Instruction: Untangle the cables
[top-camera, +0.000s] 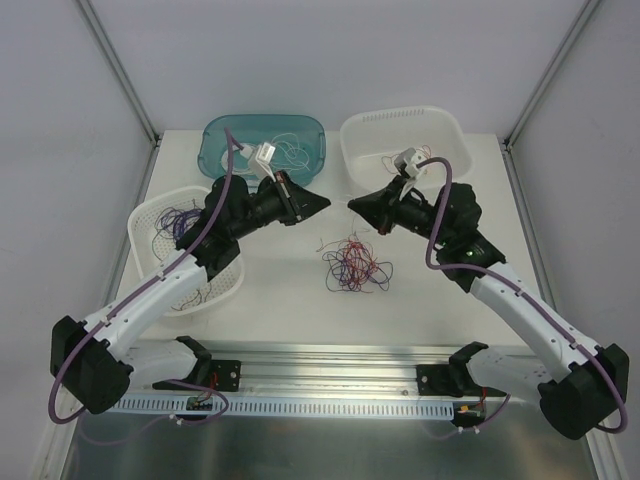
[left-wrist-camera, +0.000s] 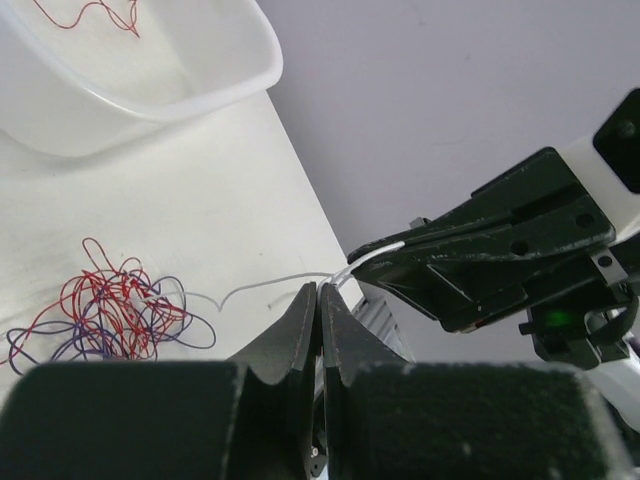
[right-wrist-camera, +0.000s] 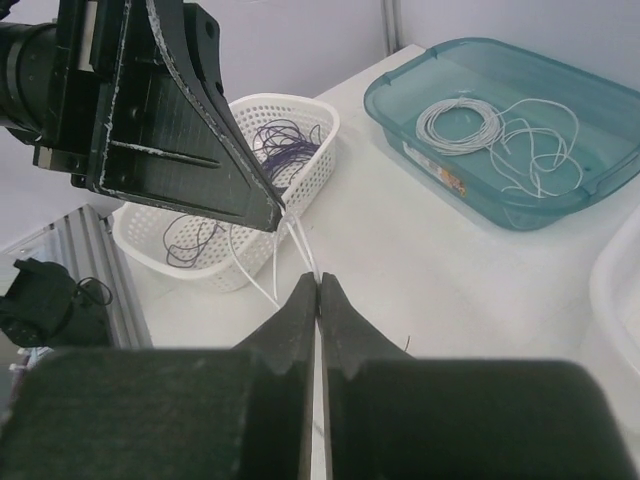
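Note:
The cables (top-camera: 355, 265) lie as a loose clump of red and dark purple wires on the table between the arms; the left wrist view has the same clump (left-wrist-camera: 100, 315). One white cable (left-wrist-camera: 270, 285) trails out of the clump up to both grippers. My left gripper (left-wrist-camera: 320, 290) is shut on it. My right gripper (right-wrist-camera: 318, 280) is shut on the same white cable (right-wrist-camera: 300, 243), whose short strands run to the left gripper's tip (right-wrist-camera: 280, 225). In the top view the two tips, left (top-camera: 325, 203) and right (top-camera: 352, 205), almost meet above the clump.
A teal bin (top-camera: 215, 150) at the back holds white wires. A white bin (top-camera: 452, 130) at the back right holds a few red wires. A white perforated basket (top-camera: 150, 215) on the left holds purple wires. A metal rail (top-camera: 330, 375) runs along the near edge.

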